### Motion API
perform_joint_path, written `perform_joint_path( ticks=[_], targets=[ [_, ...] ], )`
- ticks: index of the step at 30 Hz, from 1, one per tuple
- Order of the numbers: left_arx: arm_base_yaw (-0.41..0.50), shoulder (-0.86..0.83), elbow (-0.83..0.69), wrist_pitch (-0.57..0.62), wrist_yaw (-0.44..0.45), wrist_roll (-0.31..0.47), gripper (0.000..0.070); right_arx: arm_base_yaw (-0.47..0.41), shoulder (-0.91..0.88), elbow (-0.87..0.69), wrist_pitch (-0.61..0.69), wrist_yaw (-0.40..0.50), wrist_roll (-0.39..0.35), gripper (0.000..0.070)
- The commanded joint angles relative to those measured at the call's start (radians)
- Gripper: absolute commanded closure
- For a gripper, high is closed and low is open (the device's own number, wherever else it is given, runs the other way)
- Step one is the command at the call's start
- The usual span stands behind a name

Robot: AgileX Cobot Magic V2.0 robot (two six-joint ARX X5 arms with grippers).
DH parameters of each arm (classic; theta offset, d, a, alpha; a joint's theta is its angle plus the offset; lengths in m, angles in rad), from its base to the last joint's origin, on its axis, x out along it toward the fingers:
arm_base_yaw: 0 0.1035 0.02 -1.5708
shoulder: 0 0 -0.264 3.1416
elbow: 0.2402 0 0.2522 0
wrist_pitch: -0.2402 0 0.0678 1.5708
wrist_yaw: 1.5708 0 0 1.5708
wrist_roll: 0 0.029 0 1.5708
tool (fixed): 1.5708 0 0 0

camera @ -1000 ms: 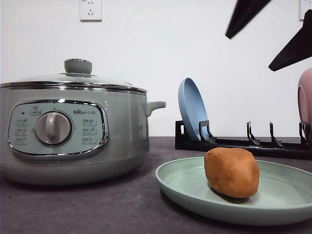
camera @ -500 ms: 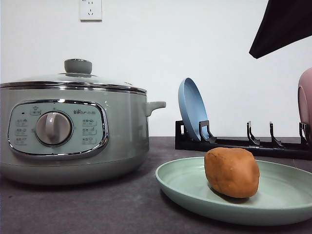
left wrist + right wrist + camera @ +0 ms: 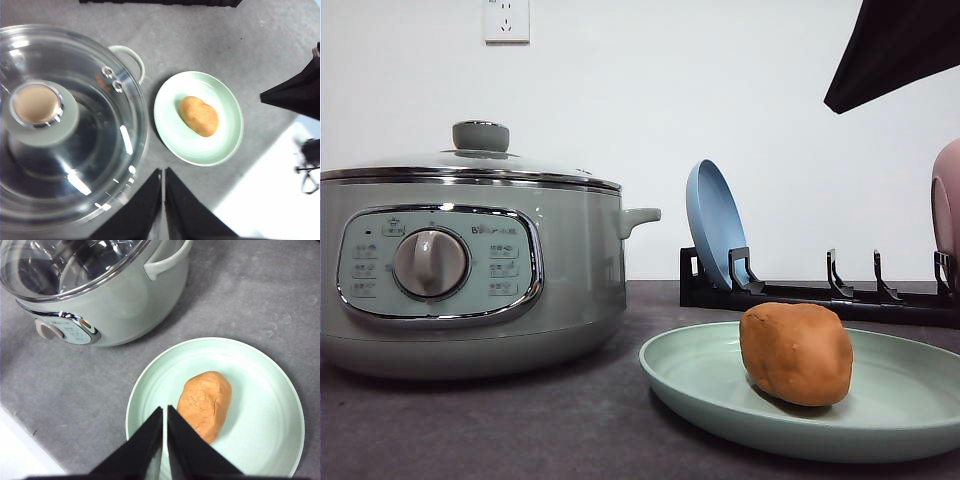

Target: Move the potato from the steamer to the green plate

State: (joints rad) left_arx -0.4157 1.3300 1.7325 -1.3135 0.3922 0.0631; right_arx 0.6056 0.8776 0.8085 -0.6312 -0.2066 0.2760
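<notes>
The potato (image 3: 796,353) lies on the green plate (image 3: 700,385), just right of the lidded steamer (image 3: 470,270) on the grey table (image 3: 520,430). Both grippers hang above, the left (image 3: 163,175) and right (image 3: 165,412) each with fingers pressed together, holding nothing.

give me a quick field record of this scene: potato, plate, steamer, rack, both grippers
potato: lying on the green plate, nothing gripping it
green plate: flat on the table, beside the steamer
steamer: glass lid on
rack: behind the plate, blue plate standing on edge in it
left gripper: fingers together, empty, above the steamer and plate
right gripper: fingers together, empty, above the potato
task state: potato already on the plate
</notes>
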Motion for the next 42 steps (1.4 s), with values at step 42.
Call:
perform_joint_path(
  ticks=[42],
  targets=[
    [0.483, -1.202, -1.53, 1.313, -0.345, 0.052, 0.07, 0.005, 0.003, 0.016, 0.01, 0.001, -0.007, 0.07]
  ],
)
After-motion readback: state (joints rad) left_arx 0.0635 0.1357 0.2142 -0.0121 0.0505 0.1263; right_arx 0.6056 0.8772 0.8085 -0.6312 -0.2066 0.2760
